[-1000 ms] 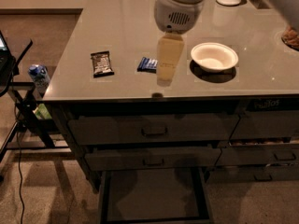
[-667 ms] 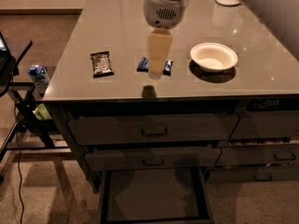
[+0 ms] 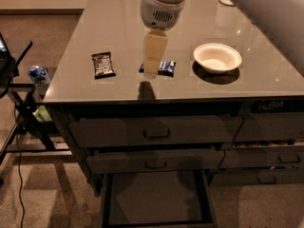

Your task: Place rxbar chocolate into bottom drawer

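Grey and glossy, a wide worktop (image 3: pixel 104 23) is stretching across the upper part of the view, sitting on a dark grey cabinet (image 3: pixel 190 109) of drawers. Hanging over the middle of the worktop is the robot's hand (image 3: pixel 151 70), a pale cream part pointing downward from a white, rounded wrist housing (image 3: pixel 161 8) with a small vent grille. The hand is showing edge-on as a single slab, so whether it is released or clenched cannot be told. Its tip is overlapping, from this angle, the left end of a small blue-wrapped bar (image 3: pixel 166 68) lying flat on the worktop; whether the two are touching cannot be told either. The rxbar chocolate (image 3: pixel 103 64), a small flat rectangular bar in a dark brown-black wrapper with pale lettering, is lying flat on the worktop to the left of the hand, apart from both the hand and the blue-wrapped bar. To the right of the blue-wrapped bar, a round white bowl (image 3: pixel 217 57) is sitting upright. Below the front edge, two shallow handled drawers (image 3: pixel 156 131) are sitting one above the other. Beneath them, the bottom drawer (image 3: pixel 156 198) is standing pulled out toward the viewer, a wide deep tray showing its dark flat floor. At the far left, a blue and white can (image 3: pixel 39 76) is resting on a dark folding stand (image 3: pixel 19 103), and a thin cable (image 3: pixel 19 175) is trailing over the beige carpet (image 3: pixel 47 198).
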{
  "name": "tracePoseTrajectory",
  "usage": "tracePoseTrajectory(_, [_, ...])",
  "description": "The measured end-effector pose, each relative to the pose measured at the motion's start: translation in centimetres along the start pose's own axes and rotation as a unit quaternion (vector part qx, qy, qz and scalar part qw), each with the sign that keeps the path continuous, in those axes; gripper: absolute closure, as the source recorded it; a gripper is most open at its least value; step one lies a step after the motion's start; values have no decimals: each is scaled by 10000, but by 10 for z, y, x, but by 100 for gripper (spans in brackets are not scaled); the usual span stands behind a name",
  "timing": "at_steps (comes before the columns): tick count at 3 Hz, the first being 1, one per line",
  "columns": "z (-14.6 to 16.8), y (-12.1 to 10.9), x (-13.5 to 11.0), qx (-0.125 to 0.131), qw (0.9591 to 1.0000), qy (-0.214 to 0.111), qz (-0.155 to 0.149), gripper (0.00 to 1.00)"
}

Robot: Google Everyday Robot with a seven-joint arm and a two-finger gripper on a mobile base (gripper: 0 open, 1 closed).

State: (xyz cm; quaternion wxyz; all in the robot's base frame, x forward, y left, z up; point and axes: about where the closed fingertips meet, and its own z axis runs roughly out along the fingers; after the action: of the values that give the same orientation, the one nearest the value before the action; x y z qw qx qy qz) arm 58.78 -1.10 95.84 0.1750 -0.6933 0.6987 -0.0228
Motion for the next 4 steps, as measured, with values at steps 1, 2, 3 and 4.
tracePoseTrajectory(1, [20, -21, -19, -33, 9999, -105, -106, 0])
tracePoseTrajectory(2, [36, -37, -41, -81, 9993, -187, -302, 0])
tracePoseTrajectory(3, [36, -39, -43, -72, 9993, -207, -309, 0])
tracePoseTrajectory(4, [40, -41, -45, -86, 9991, -285, -293, 0])
